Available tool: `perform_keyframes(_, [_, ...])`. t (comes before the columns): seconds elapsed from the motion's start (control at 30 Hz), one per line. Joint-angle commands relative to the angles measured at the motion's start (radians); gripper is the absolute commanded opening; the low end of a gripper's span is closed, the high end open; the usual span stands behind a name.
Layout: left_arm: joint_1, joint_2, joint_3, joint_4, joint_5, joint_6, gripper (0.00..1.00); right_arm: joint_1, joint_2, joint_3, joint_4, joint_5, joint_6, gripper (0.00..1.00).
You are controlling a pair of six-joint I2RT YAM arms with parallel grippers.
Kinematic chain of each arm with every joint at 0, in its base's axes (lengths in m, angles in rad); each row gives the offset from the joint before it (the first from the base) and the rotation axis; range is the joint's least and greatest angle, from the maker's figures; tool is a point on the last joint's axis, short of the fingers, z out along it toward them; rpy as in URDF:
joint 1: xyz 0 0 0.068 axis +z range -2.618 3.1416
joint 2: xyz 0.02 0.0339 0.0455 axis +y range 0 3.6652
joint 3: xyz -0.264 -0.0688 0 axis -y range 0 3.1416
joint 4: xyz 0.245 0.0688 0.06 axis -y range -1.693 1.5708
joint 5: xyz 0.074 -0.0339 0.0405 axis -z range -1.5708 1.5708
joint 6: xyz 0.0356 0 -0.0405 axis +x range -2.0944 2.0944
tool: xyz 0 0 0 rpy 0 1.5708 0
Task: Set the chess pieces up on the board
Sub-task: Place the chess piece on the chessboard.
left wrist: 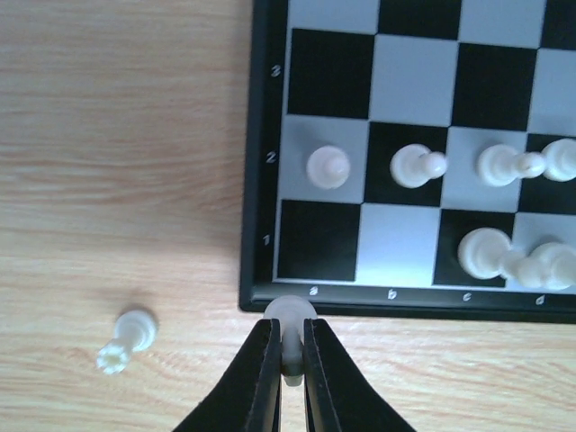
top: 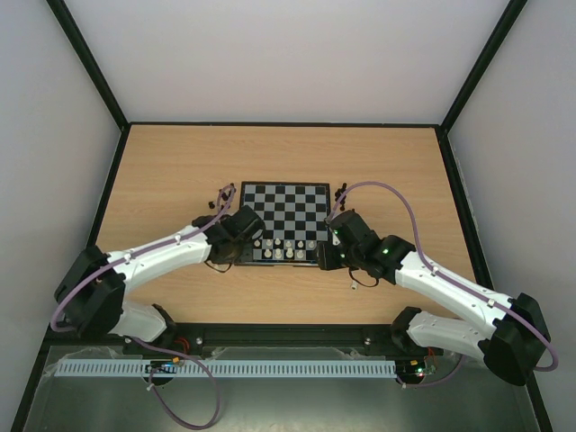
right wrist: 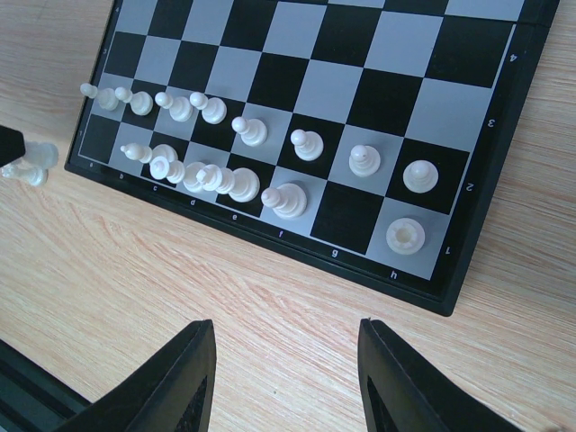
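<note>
The board (top: pixel 286 202) lies mid-table, and pale pieces fill most of its two near rows. My left gripper (left wrist: pixel 290 337) is shut on a pale piece (left wrist: pixel 291 313) and holds it just off the board's near-left corner (left wrist: pixel 256 301). Another pale piece (left wrist: pixel 126 340) stands on the wood to its left. Pawns (left wrist: pixel 326 166) stand on row 2. My right gripper (right wrist: pixel 288 355) is open and empty over bare wood, near the board's near-right corner. A pale rook (right wrist: pixel 404 236) stands on the corner square there. Black pieces show on the wood to either side of the board.
In the top view the left gripper (top: pixel 241 236) and right gripper (top: pixel 335 245) flank the board's near edge. The far rows of the board (right wrist: pixel 360 54) are bare. Black frame rails (top: pixel 117 171) border the wooden table.
</note>
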State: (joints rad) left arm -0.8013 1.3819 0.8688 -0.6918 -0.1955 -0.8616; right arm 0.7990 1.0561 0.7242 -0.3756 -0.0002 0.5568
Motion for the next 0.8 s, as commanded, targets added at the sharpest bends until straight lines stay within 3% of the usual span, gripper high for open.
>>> perform_keyframes(0.0, [-0.01,0.068,0.067,-0.026,-0.016,0.036,0.08,0.005,-0.013,-0.009,-0.016,-0.003,-0.013,0.44])
perform_keyframes(0.43, [-0.011,0.232,0.172,-0.002,-0.001,0.098,0.08,0.005,-0.013,-0.008,-0.016,-0.007,-0.014,0.44])
perform_keyframes(0.77, [-0.018,0.268,0.2,0.005,0.017,0.107,0.07,0.005,-0.01,-0.009,-0.014,-0.009,-0.015,0.44])
